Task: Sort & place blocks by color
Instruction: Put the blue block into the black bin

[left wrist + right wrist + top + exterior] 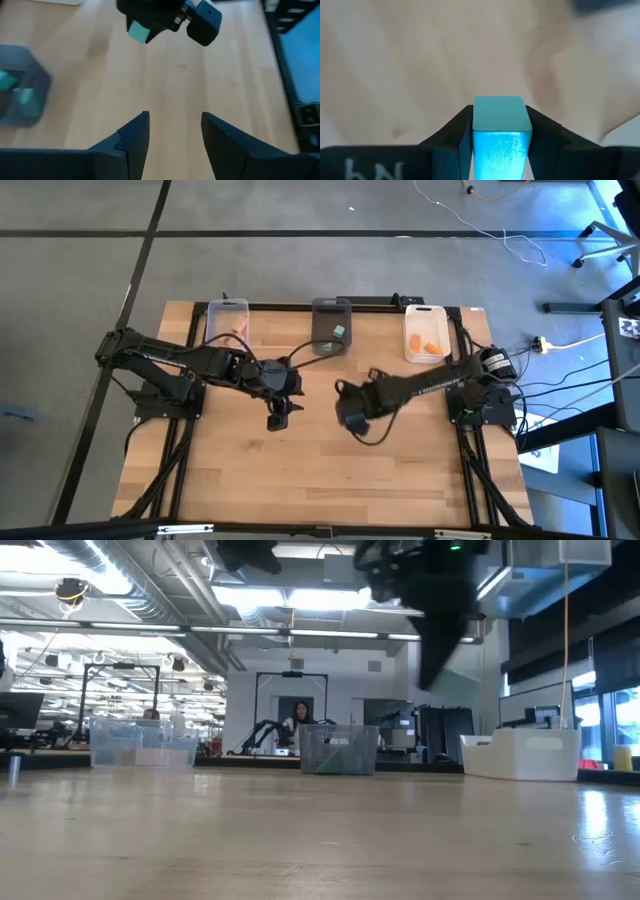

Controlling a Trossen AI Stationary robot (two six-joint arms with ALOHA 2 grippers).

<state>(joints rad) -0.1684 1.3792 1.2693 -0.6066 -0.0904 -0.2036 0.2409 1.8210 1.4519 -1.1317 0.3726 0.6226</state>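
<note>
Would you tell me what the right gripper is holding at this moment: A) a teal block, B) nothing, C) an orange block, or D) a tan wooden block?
A: the right wrist view shows a teal block clamped in the right gripper.

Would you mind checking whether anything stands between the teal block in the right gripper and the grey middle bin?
Nothing visible does. The right gripper holds the teal block above bare table, and the grey bin is open-topped. The left gripper hangs off to the side.
</note>
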